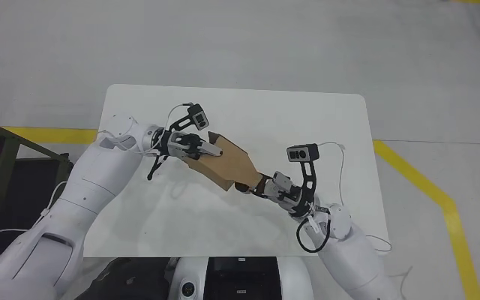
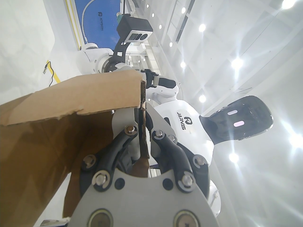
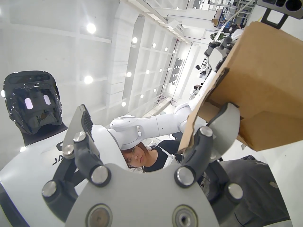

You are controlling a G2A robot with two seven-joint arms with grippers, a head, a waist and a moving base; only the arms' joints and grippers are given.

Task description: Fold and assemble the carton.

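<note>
**Top view.** The carton (image 1: 229,161) sits over the middle of the tabletop (image 1: 300,120). It is a brown, partly squared-up box, and its long axis runs from 10 o'clock to 4 o'clock. Its underside is clear of the surface. One claw meets each end, so neither arm is the nearer.

**Left wrist view.** At the 10 o'clock end, the left claw (image 2: 141,119) is clenched on a raw edge of the carton wall, with the cardboard pinched between both fingers.

**Right wrist view.** At the 4 o'clock end, the right claw (image 3: 155,115) is released and its jaws are spread wide. One finger (image 3: 225,119) touches the carton at its open end, beside a loose flap (image 3: 190,124) that juts out from the box. The other finger stands well apart from it.

**Contents.** The part of the open end I can see shows only bare cardboard. The rest of the interior is hidden.

**Judgement.** I think the coming move turns on the 4 o'clock end. The left claw anchors the far end, and the loose flap lies against the right claw's finger, placed to be pushed inward across the long axis.
</note>
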